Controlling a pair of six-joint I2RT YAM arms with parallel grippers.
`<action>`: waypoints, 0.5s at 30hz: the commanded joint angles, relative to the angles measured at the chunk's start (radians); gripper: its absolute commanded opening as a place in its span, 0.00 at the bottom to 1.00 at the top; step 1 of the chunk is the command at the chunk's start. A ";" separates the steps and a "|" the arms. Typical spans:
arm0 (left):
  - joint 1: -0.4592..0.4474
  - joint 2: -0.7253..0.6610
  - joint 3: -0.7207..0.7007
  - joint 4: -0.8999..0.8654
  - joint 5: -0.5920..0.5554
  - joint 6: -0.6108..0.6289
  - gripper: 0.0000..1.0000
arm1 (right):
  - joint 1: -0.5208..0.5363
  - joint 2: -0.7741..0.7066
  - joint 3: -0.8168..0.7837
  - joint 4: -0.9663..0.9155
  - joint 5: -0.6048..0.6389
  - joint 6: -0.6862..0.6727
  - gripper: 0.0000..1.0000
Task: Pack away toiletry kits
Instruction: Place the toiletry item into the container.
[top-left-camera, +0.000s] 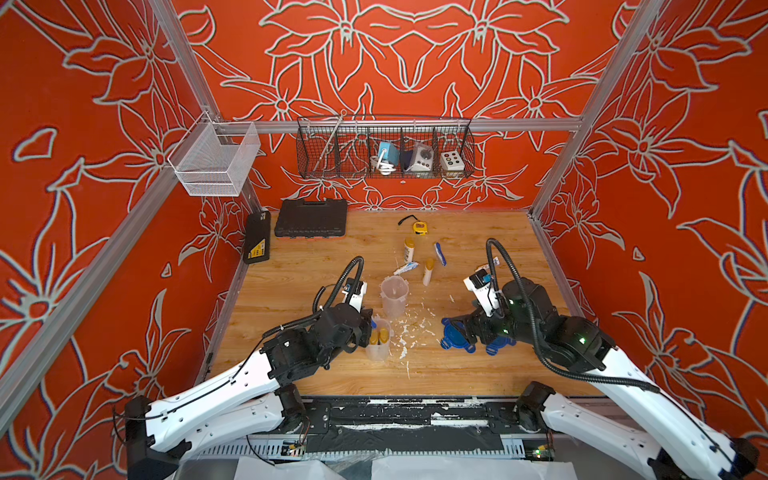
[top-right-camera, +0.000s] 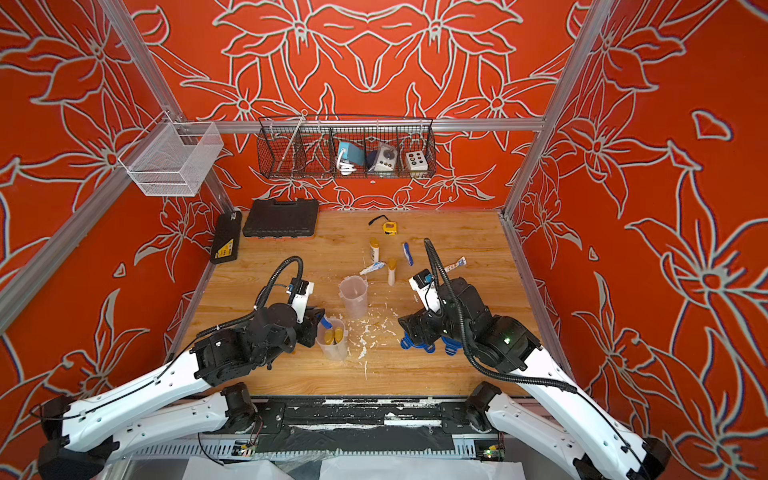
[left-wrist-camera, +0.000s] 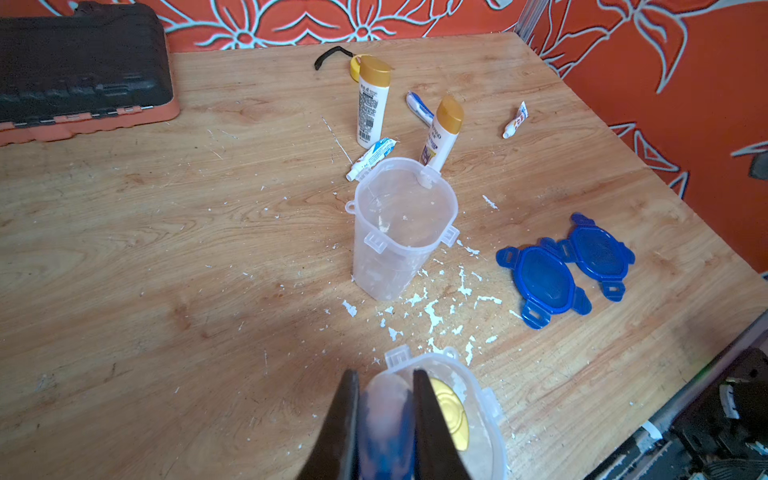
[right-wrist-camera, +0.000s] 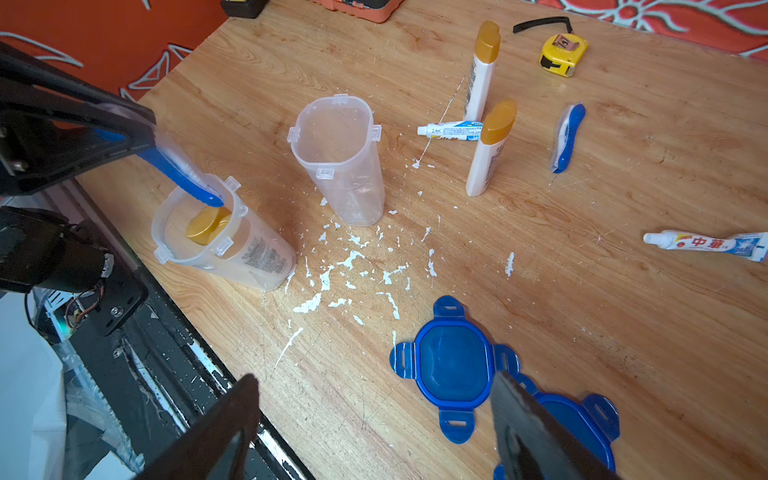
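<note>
Left jaws clamp a toothbrush, tip at the rim of the cup: next lower it in, release. Right jaws gape above lids near that cup.

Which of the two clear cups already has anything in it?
The cup at the left hand: yellow-capped bottles inside, blue toothbrush tip at its rim. The cup farther back stands empty.

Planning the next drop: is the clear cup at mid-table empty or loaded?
Empty. The mid-table clear cup stands upright, lidless; both wrist views show no kit items inside.
</note>
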 joint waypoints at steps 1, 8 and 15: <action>-0.012 0.013 -0.026 0.023 -0.021 -0.012 0.02 | 0.000 -0.012 0.020 0.000 0.029 0.009 0.88; -0.032 0.016 -0.063 0.029 -0.032 -0.021 0.08 | 0.000 -0.006 0.035 -0.019 0.052 -0.003 0.89; -0.040 -0.006 -0.015 -0.010 -0.053 -0.014 0.08 | -0.002 0.009 0.041 -0.002 0.049 -0.006 0.89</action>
